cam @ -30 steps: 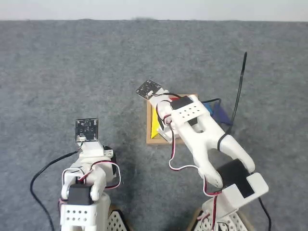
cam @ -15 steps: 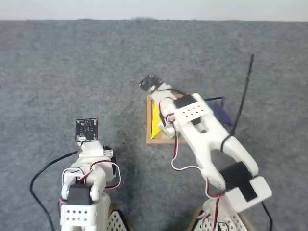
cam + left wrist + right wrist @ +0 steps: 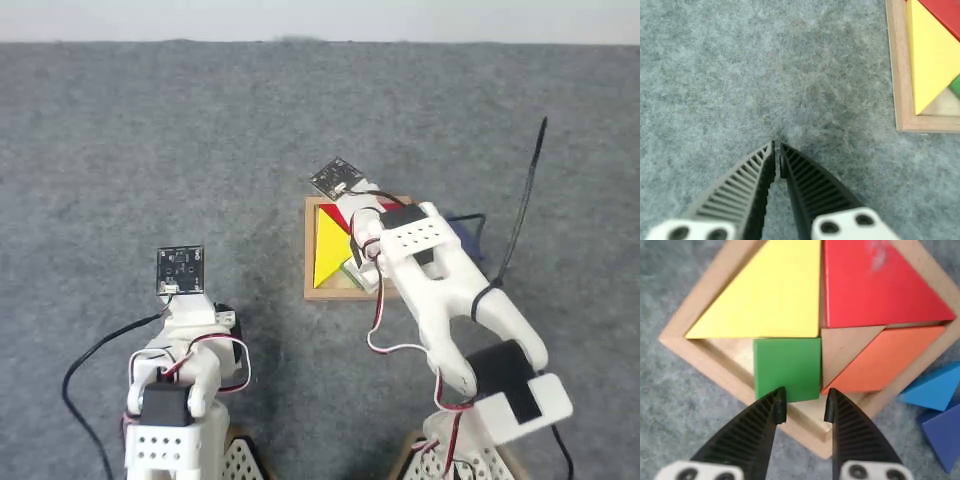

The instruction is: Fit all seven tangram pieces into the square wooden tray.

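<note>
Green square (image 3: 787,369) is sitting in the wooden tray (image 3: 309,250), touching the yellow triangle (image 3: 330,248). The right gripper (image 3: 805,406) is drifting back toward four o'clock, uncovering more of the tray, jaws slightly parted around nothing. That is looking like a fresh placement. Blue pieces (image 3: 935,385) are waiting on the carpet (image 3: 200,130) at the tray's three o'clock. The left gripper (image 3: 776,150) is idling closed and empty at eight o'clock.

White arms (image 3: 440,290), black ribbed pincer fingers (image 3: 760,432) (red, black and white cables (image 3: 377,315))
</note>
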